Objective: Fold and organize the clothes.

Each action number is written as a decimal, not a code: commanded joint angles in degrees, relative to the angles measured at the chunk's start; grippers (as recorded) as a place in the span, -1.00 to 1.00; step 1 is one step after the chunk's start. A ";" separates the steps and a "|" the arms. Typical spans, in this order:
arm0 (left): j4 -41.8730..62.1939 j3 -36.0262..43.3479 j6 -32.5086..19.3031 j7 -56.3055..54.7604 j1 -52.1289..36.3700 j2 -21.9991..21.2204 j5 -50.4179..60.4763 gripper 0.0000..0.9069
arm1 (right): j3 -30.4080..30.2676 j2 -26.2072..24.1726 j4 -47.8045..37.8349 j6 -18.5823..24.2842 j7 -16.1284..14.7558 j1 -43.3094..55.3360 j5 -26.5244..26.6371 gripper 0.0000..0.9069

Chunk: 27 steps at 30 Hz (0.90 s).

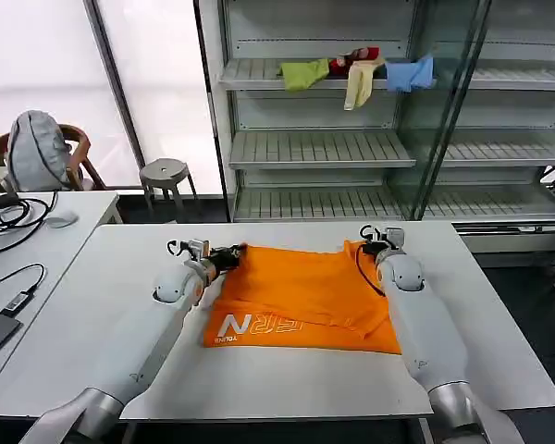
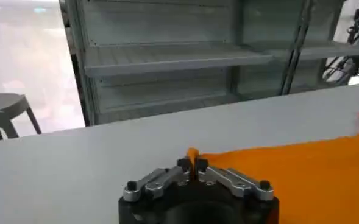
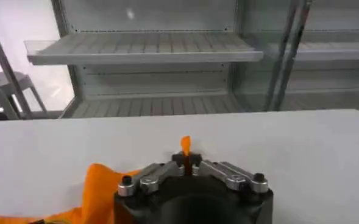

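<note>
Pinching the far corners, both pincers [image 2: 192, 164] [image 3: 186, 159] clamp the wrinkled orange T-shirt [image 1: 301, 296].

Both arms are showing smooth, pale grey-white shells — rounded segments widening toward silvery metallic bases. Black cables are looping at each wrist. The left pincer [image 2: 193, 164] is showing a black round body with silver linkage bars, dark screws at their outer ends and small black fingertips [image 2: 183, 164]. The right pincer [image 3: 186, 159] is wearing the same build — silver links over black housing.
</note>
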 commanded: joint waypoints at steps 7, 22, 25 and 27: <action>-10.56 -2.94 -1.00 -0.52 5.74 4.00 -3.26 -0.98 | -0.98 -6.97 23.51 -2.35 2.94 -9.38 10.53 -1.00; -32.08 -7.56 -1.07 -2.61 21.29 11.11 -6.88 -0.98 | 5.69 -12.90 44.95 -2.35 2.91 -26.51 11.86 -1.00; -33.79 -8.26 -1.36 -2.56 23.76 11.56 -6.71 -0.98 | 6.93 -13.72 47.26 -2.35 2.84 -29.42 11.95 -1.00; -34.75 -8.77 -1.56 -2.57 25.19 11.60 -6.44 -0.98 | 7.43 -14.16 48.94 -2.34 2.85 -31.58 11.86 -1.00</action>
